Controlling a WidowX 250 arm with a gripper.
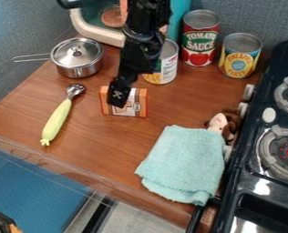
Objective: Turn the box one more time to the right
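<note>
The black gripper (118, 95) hangs from the top edge over the counter, its lower end in front of the left and middle part of a small orange and white box (140, 102). The box stands upright on the wood, its printed face toward the camera. Part of that face is hidden behind the gripper, and whether the two touch I cannot tell.
Cans (200, 38) stand behind and to the right, one partly behind the arm. A lidded pot (78, 59) and a green-handled scoop (56, 119) lie left. A teal cloth (186, 161), a doll (225, 123) and the stove (256, 177) are at the right.
</note>
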